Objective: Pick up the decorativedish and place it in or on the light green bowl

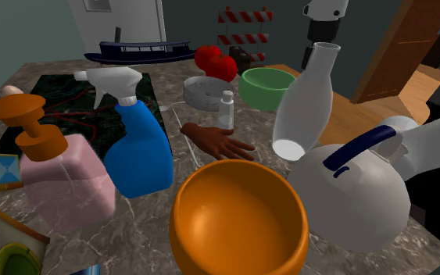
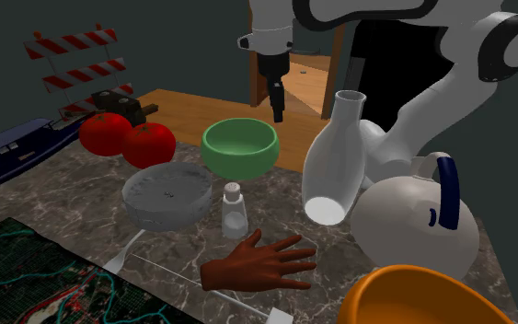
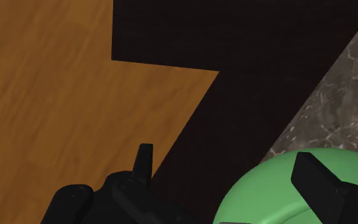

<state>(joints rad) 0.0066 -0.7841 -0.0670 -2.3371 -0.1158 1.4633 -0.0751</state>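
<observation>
**Dish untouched, gripper empty above the green bowl**

We see the decorative dish [image 2: 166, 195], a shallow round grey piece, resting flat on the tabletop just beside the light green bowl [image 2: 239, 164], on the second exterior view's left of it and a little nearer that camera. Nothing lies in the bowl. The gripper [image 2: 277, 109] hangs above the bowl's far rim, well clear of the dish. In the wrist view its fingers [image 3: 144, 162] stand spread with nothing between them, and the bowl's edge shows beneath one of them.

We judge the task barely begun: the reach to the dish, the grasp, the lift and the drop into the bowl all remain.

Around the bowl stand a small capped bottle [image 2: 235, 212] in front of it, a brown model hand [image 2: 257, 264] farther out the same way, two red tomatoes [image 2: 149, 144] beyond the dish, and a tilted white vase [image 2: 335, 161] on the other side.

The marble tabletop [image 2: 63, 193] is dark and veined. Behind the bowl it ends at a wooden floor [image 3: 44, 95], where a striped barrier [image 2: 74, 57] stands, and a black area [image 3: 234, 32] opens past the boards.
</observation>
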